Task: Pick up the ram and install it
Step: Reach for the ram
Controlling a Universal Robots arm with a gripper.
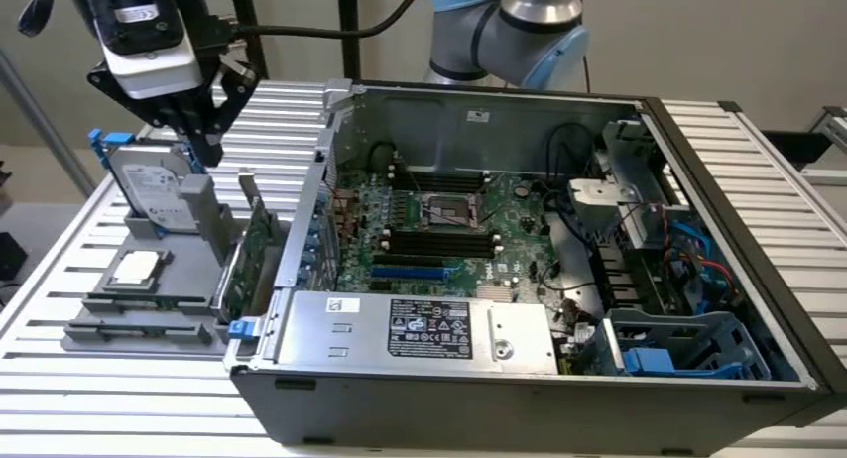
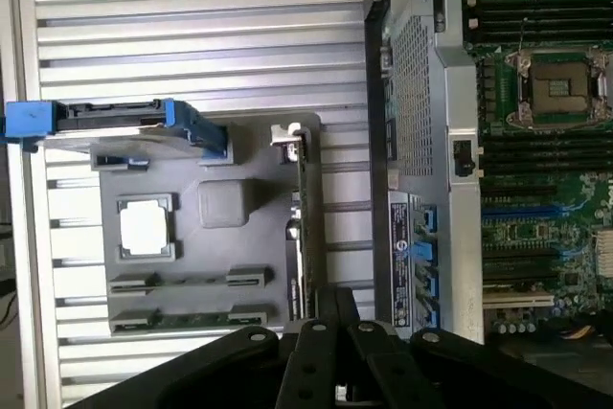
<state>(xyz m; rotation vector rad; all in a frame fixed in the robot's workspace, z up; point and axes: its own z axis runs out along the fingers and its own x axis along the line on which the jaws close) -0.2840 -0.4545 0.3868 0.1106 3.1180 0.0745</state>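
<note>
1. The gripper hung in the air above the case side of the grey tray, over the upright expansion card. Its fingers were drawn together to a point, with nothing between them.
2. The ram lay on edge in the tray's last slot, at the end away from the hard drive and past the square silver processor. It was well apart from the gripper and untouched.
3. The tray sat on the slatted metal worktop, just beside the open computer case, at the exterior view's left.
4. The exterior view showed how high the gripper stood above the tray. It also took in the motherboard, with its dark memory slots beside the processor socket.
5. The wrist view looked straight down on the tray. There the ram was a thin green line between two grey clips, and the expansion card stood edge-on along the tray's side nearest the case. The gripper's closed tips overlapped that card's end.
</note>
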